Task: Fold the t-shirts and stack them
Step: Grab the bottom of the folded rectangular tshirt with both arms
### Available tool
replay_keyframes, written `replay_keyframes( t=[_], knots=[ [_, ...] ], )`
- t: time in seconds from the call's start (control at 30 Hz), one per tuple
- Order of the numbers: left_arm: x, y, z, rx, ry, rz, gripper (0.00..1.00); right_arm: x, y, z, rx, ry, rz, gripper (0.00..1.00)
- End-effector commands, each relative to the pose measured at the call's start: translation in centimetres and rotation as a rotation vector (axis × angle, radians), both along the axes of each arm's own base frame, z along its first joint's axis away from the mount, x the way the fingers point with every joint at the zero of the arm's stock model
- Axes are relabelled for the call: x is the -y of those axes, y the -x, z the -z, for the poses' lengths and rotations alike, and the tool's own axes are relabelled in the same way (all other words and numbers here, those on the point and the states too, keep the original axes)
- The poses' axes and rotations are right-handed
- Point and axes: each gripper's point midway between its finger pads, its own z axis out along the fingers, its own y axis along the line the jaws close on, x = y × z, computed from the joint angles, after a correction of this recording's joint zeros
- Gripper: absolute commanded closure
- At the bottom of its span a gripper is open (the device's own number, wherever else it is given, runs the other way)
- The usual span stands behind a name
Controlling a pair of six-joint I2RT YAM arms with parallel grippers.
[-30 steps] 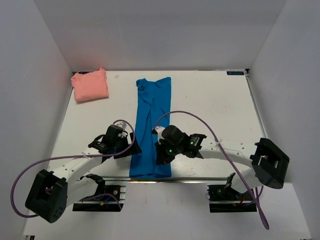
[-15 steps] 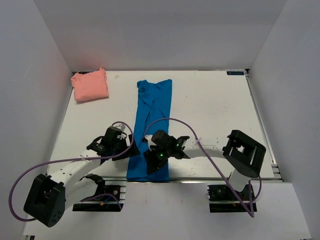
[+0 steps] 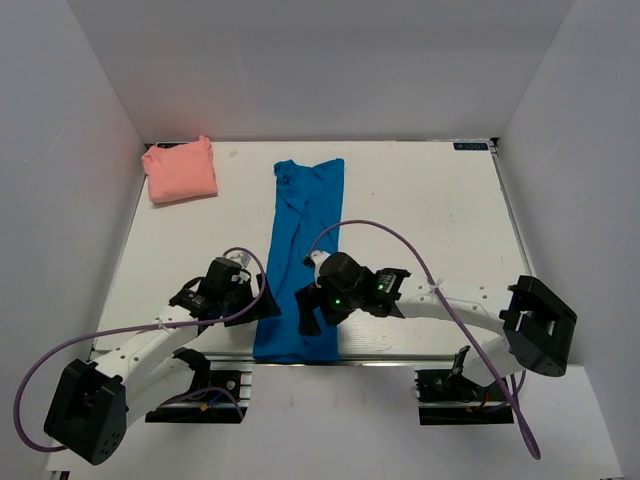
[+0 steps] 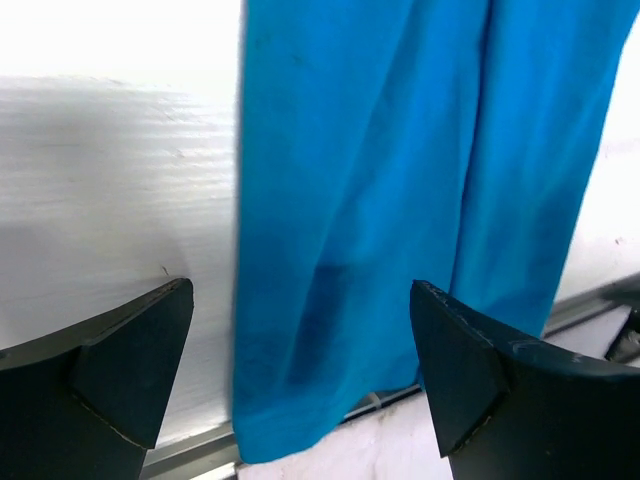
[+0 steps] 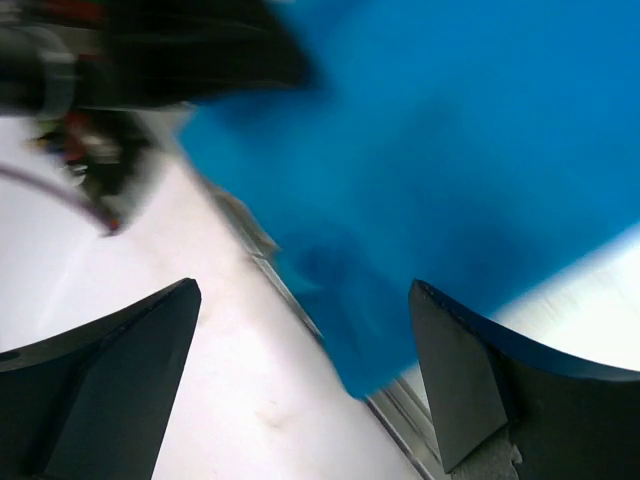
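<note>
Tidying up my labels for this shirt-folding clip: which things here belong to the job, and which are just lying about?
Job: blue t-shirt, long strip in the middle; pink t-shirt, folded, far left corner.
Lying about: purple cables; small dark label, far right edge.

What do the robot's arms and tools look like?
The left arm and right arm have white links and black joint housings. A purple cable loops along each. The left tool and right tool carry broad, black, wedge-shaped fingers. A green light glows on the right wrist.
</note>
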Motion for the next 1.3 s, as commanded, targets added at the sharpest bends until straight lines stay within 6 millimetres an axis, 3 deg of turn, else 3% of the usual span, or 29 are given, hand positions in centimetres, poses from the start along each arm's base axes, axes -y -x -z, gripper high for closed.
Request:
replay_keyframes(
  t=[0.0, 0.1, 0.17, 0.2, 0.23, 0.33, 0.47, 0.63, 0.77, 0.9, 0.97, 1.0, 1.07, 1.1, 1.13, 1.27],
  knots=[
    [-0.9, 3.7, 2.4, -0.159, -0.034, 0.025, 0.0, 4.6, 0.3, 4.1, -0.086, 0.234, 0.155, 0.1],
    [-0.9, 4.8, 2.8, -0.193, -0.04, 0.037, 0.06, 6.7, 2.0, 6.0, -0.165, 0.276, 0.181, 0.1],
    [-0.9, 5.7, 3.2, -0.224, -0.04, 0.049, 0.14, 7.0, 2.7, 5.7, -0.196, 0.261, 0.197, 0.1],
    [-1.0, 6.3, 3.5, -0.245, -0.042, 0.052, 0.16, 7.8, 3.1, 6.6, -0.208, 0.28, 0.201, 0.11],
    [-0.7, 6.6, 3.3, -0.257, -0.027, 0.063, 0.23, 7.8, 3.4, 6.3, -0.22, 0.264, 0.196, 0.13],
    [-0.8, 8.3, 4.1, -0.315, -0.034, 0.087, 0.29, 6.7, 4.1, 6.3, -0.237, 0.181, 0.146, 0.18],
    [-1.4, 11.3, 5.1, -0.434, -0.068, 0.11, 0.31, 6.2, 4.6, 6.8, -0.271, 0.188, 0.112, 0.21],
    [-2.0, 13.1, 5.2, -0.491, -0.101, 0.12, 0.32, 5.6, 5.3, 7.0, -0.299, 0.174, 0.069, 0.29],
    [-2.1, 13.5, 5.0, -0.502, -0.103, 0.113, 0.28, 5.3, 5.5, 7.1, -0.311, 0.16, 0.038, 0.5],
    [-1.0, 10.6, 4.8, -0.405, -0.095, 0.101, 0.31, 5.4, 5.3, 7.6, -0.308, 0.18, 0.046, 0.5],
    [-1.3, 10.6, 4.9, -0.436, -0.143, 0.099, 0.36, 5.7, 5.3, 7.7, -0.307, 0.196, 0.052, 0.57],
    [-1.2, 11.0, 5.0, -0.451, -0.144, 0.111, 0.42, 5.9, 5.2, 7.8, -0.305, 0.202, 0.061, 0.69],
    [-0.8, 11.7, 5.0, -0.478, -0.108, 0.139, 0.44, 6.0, 5.1, 7.6, -0.295, 0.2, 0.065, 0.72],
    [-0.9, 12.1, 5.2, -0.491, -0.106, 0.142, 0.48, 5.9, 5.0, 7.5, -0.285, 0.197, 0.063, 0.82],
    [-0.8, 12.2, 5.1, -0.493, -0.098, 0.156, 0.55, 5.9, 5.0, 7.4, -0.284, 0.196, 0.064, 0.84],
    [0.9, 10.2, 2.6, -0.393, -0.043, 0.188, 0.68, 5.6, 4.7, 6.7, -0.259, 0.178, 0.047, 1.0]
  ],
)
